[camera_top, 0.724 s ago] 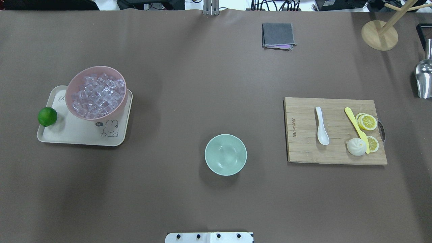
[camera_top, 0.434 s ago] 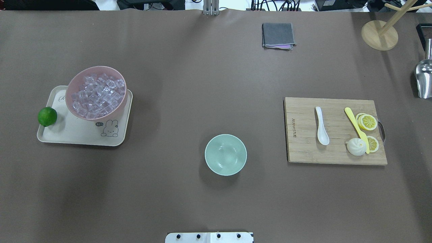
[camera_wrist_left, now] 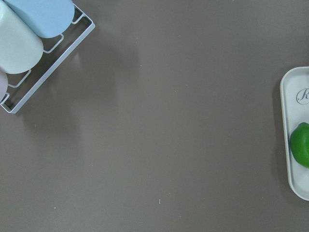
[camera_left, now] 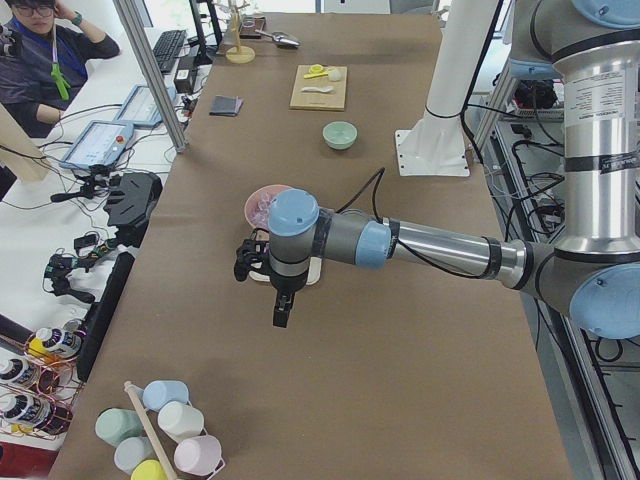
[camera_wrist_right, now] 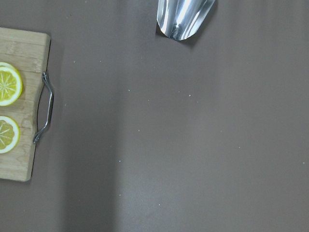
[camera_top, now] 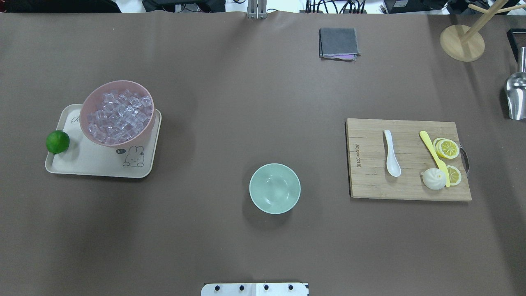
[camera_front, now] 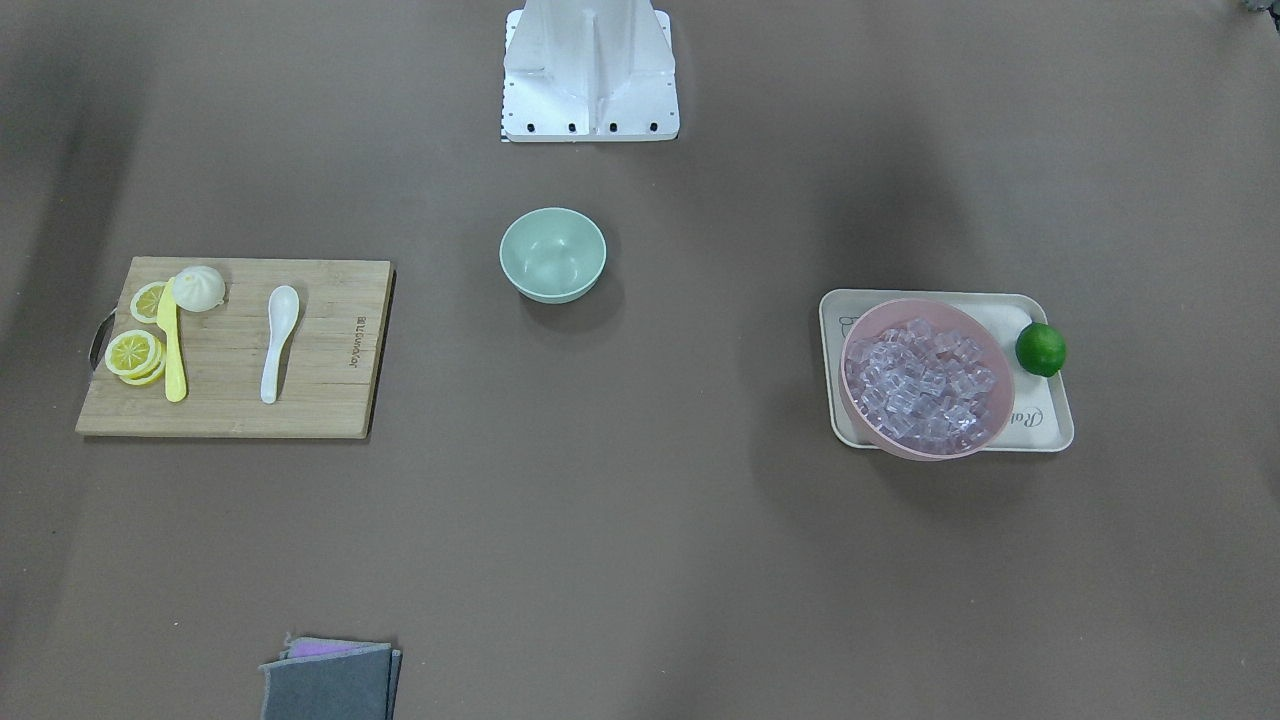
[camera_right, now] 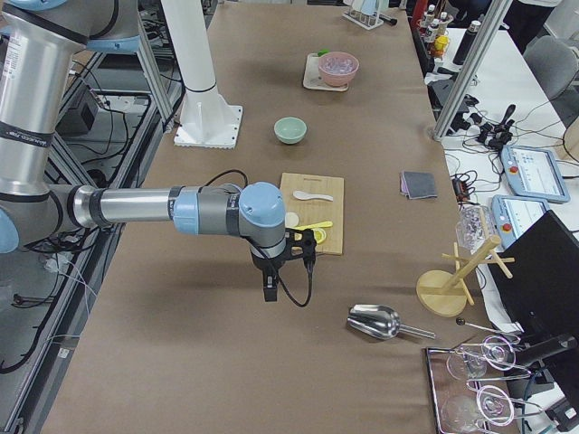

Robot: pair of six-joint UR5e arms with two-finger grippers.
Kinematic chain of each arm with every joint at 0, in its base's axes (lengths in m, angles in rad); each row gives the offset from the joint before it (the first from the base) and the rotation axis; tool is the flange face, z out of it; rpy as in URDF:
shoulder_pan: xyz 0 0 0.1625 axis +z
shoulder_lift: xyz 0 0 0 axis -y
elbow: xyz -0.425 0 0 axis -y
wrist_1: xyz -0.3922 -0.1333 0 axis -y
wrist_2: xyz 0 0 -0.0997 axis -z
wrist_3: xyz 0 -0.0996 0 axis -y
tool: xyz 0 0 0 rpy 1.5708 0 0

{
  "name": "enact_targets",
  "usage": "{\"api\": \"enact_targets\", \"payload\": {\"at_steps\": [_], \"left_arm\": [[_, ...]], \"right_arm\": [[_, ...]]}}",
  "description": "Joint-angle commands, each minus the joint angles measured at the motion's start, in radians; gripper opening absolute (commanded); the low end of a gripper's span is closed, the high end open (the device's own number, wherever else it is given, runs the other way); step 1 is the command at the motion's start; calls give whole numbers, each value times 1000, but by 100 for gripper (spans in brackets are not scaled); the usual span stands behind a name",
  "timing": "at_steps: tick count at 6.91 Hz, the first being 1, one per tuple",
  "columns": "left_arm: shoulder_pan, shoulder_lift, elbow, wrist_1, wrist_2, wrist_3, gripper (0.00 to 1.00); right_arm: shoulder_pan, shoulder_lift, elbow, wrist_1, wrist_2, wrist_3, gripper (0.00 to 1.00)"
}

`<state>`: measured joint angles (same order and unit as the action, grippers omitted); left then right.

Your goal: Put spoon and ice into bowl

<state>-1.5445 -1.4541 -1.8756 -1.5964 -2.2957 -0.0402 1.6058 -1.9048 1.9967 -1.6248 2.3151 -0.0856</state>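
Note:
The white spoon (camera_top: 391, 154) lies on the wooden cutting board (camera_top: 370, 181), also seen in the front view (camera_front: 278, 340). The mint-green bowl (camera_top: 275, 188) stands empty near the table's middle, in front of the robot base (camera_front: 552, 254). The ice (camera_top: 119, 116) fills a pink bowl (camera_top: 123, 143) on a cream tray (camera_top: 90, 164). My left gripper (camera_left: 281, 310) hangs over bare table beyond the tray; my right gripper (camera_right: 269, 291) hangs beyond the cutting board. Both show only in the side views, so I cannot tell whether they are open or shut.
A lime (camera_top: 57, 142) sits on the tray's edge. A yellow knife (camera_top: 433, 152), lemon slices (camera_top: 447, 148) and a bun (camera_top: 434, 179) share the board. A grey cloth (camera_top: 337, 42), a wooden stand (camera_top: 462, 43) and a metal scoop (camera_top: 515, 96) lie far back and right. A cup rack (camera_wrist_left: 29, 34) stands at the left end.

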Motion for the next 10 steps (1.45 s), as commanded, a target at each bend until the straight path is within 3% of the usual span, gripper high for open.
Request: {"api": "enact_targets", "payload": {"at_steps": [1, 2, 3, 4, 8, 10], "left_arm": [[0, -11, -28, -10, -1, -4, 99], [0, -14, -40, -60, -1, -6, 99], [-3, -8, -28, -188, -1, -6, 99], [-5, 1, -21, -286, -1, -9, 99], [0, -121, 88, -352, 21, -10, 99], [13, -150, 89, -435, 16, -111, 99]], "right_arm": [[45, 10, 52, 0, -5, 1, 100], [52, 38, 54, 2, -5, 4, 100], [54, 105, 66, 0, 3, 3, 100], [57, 99, 98, 0, 51, 6, 100], [77, 102, 90, 16, 72, -9, 100], [74, 112, 59, 126, 82, 7, 100]]}}
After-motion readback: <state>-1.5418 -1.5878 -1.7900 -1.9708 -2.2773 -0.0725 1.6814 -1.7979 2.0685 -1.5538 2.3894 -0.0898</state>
